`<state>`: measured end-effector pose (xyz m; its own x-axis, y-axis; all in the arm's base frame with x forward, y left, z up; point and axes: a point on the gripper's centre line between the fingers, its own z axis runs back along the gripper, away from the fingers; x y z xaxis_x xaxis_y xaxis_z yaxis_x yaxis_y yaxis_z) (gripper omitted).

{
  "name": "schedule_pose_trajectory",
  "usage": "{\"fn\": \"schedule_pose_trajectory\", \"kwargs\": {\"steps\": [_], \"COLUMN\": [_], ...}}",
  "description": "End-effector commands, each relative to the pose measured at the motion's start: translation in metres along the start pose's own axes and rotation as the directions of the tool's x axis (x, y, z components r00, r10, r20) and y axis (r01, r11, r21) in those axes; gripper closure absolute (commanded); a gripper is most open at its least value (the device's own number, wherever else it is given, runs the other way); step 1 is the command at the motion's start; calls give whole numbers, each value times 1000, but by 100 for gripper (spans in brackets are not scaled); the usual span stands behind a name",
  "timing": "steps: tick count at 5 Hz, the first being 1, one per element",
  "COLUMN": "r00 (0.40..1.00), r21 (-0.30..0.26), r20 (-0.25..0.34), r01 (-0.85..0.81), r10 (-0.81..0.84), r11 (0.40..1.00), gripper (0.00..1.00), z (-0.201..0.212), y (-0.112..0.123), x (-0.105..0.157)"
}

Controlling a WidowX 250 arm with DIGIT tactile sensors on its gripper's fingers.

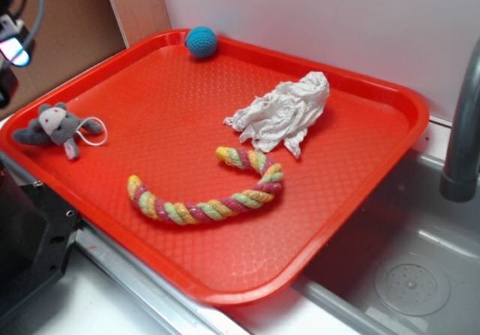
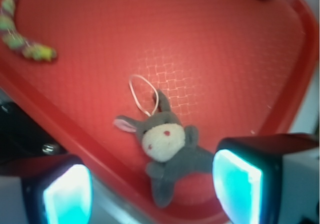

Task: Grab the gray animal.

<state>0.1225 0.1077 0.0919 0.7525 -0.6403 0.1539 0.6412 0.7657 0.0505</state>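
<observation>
Plush construction was noted on the gray animal (image 2: 167, 151): judged light, soft and compressible, unlikely to slip or break. It lay flat near the left edge of the red tray (image 1: 360, 200), its thin white cord loop (image 2: 145, 93) trailing inward. The torso below the white face looked the best place to pinch; the cord appeared too thin. The gripper (image 2: 152, 189) hung overhead, pointing down, fingers (image 2: 237, 184) spread wide either side of the toy, holding nothing.
</observation>
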Motion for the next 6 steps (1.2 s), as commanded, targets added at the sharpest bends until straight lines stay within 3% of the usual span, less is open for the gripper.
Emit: {"fn": "schedule_pose_trajectory", "kwargs": {"steps": [1, 2, 3, 4, 5, 6], "r00": [991, 986, 981, 980, 982, 976], "r21": [30, 19, -8, -13, -12, 43], "r20": [-67, -131, -168, -184, -179, -195], "r01": [114, 105, 93, 71, 59, -96], "r10": [-112, -102, -93, -72, -60, 102], "r11": [993, 994, 996, 997, 998, 994], "gripper": [0, 0, 18, 100, 100, 100], "z": [-40, -62, -84, -83, -80, -55], "y": [17, 22, 36, 36, 36, 28], "x": [-2, -8, -2, 2, 2, 5]}}
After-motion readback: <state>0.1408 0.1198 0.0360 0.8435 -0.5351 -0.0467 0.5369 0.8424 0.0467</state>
